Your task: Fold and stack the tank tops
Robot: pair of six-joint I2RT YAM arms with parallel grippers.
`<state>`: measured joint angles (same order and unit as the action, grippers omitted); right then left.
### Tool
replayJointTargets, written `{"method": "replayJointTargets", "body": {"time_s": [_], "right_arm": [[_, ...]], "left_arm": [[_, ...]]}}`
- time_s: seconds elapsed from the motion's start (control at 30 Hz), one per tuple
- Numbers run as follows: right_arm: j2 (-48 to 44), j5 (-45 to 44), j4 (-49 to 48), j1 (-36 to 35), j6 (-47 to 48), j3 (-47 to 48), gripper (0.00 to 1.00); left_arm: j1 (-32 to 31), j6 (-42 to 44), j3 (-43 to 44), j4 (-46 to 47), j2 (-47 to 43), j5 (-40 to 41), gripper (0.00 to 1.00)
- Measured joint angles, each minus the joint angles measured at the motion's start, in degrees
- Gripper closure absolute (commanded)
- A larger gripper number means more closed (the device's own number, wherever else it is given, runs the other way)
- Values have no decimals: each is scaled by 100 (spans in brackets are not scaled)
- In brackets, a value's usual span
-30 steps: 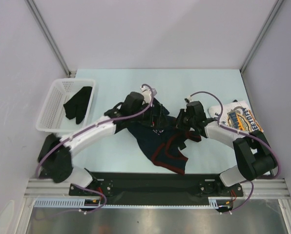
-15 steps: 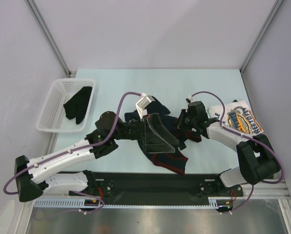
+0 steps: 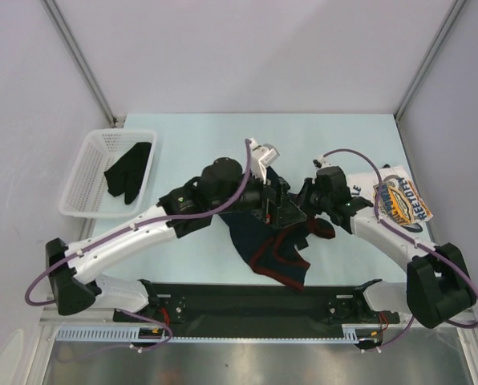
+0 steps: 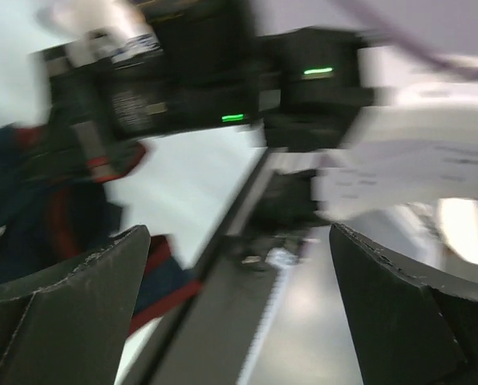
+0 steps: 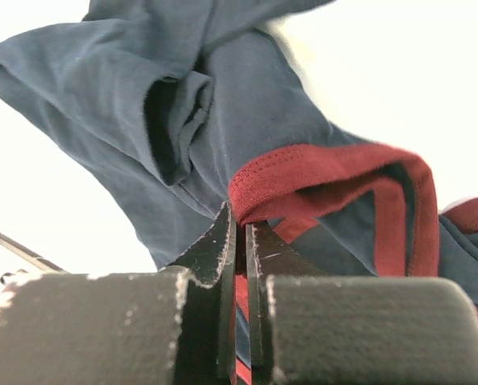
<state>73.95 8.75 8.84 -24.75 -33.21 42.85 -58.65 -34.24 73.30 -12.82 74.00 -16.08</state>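
The navy tank top (image 3: 265,247) with dark-red trim lies crumpled at the table's middle. My right gripper (image 3: 308,207) is shut on its red trim; in the right wrist view the jaws (image 5: 241,233) pinch the red band, with navy cloth (image 5: 135,112) hanging beyond. My left gripper (image 3: 282,205) hovers wide open just left of the right one, above the same top. The left wrist view is blurred: its fingers (image 4: 70,313) stand far apart around nothing, with navy cloth (image 4: 22,208) at left. The white tank top (image 3: 398,197) with yellow-blue print lies folded at the right edge.
A white basket (image 3: 83,178) holding a dark cloth (image 3: 131,172) stands at the left of the table. The black base rail (image 3: 255,305) runs along the near edge. Grey walls close in the left and right sides.
My left arm has swung its open gripper from the navy top's far side up and across to a spot beside the right gripper. The right gripper has kept its hold and shifted slightly.
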Motion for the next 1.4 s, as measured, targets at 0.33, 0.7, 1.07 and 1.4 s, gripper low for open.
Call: {"method": "replayJointTargets", "body": {"time_s": [0.33, 0.7, 1.07, 1.4], "right_arm": [[-487, -162, 313, 4, 22, -133, 100], [-774, -273, 247, -153, -105, -826, 100], [-861, -402, -350, -339, 249, -1342, 100], [-1467, -614, -1447, -485, 369, -2389, 100]], "left_arm": [[693, 1078, 321, -1069, 1099, 1556, 0], [1808, 1080, -267, -673, 1150, 1593, 0], [1801, 1241, -1049, -87, 1145, 1639, 0], [1801, 1523, -1150, 280, 1241, 1954, 0]]}}
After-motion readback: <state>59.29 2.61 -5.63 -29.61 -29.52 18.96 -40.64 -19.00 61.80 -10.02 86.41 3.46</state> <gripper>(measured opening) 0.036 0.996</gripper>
